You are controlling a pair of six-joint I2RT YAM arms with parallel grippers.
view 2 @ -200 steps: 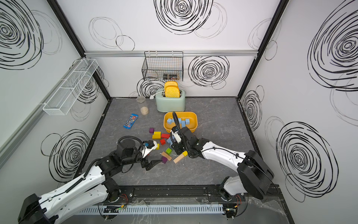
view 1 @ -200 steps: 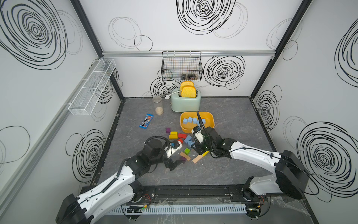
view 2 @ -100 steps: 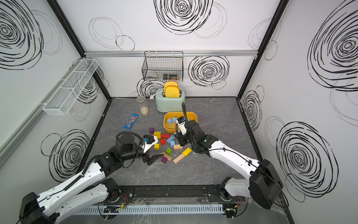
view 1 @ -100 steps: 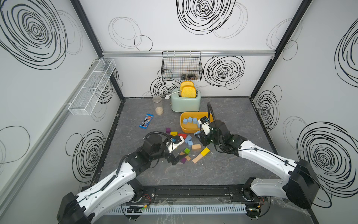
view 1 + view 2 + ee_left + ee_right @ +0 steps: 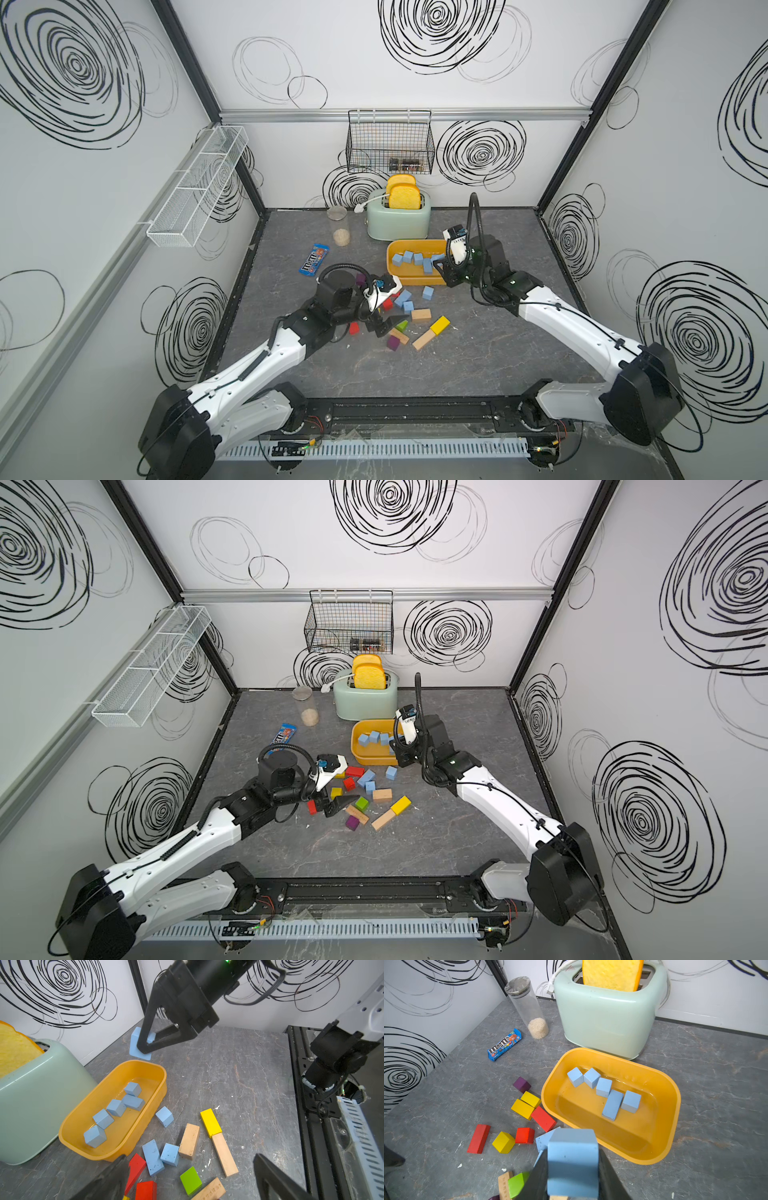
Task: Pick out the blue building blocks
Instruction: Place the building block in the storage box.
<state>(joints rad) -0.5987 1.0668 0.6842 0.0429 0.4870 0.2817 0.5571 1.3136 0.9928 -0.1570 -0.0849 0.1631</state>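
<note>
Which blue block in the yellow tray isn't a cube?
The long brick, lying flat between two cubes; the other four in the tray are cubes.

Quick tally of the pile. Blue blocks (image 5: 603,1086): nine, with five in the tub, three loose on the counter (image 5: 716,1084) and one in the right gripper (image 5: 572,1153). Red blocks (image 5: 478,1138): three. Yellow blocks (image 5: 503,1141): four (two sit so tight together they nearly read as one). Plain wood blocks (image 5: 189,1140): three. Purple blocks (image 5: 521,1084): two. Green block (image 5: 190,1180): just one.

Then one each of the yellow tub (image 5: 633,1155), mint toaster (image 5: 608,1022), clear jar (image 5: 527,1005), candy packet (image 5: 504,1044), black wire basket (image 5: 390,141) and white wire rack (image 5: 199,187). Toast slices (image 5: 405,199): two.
</note>
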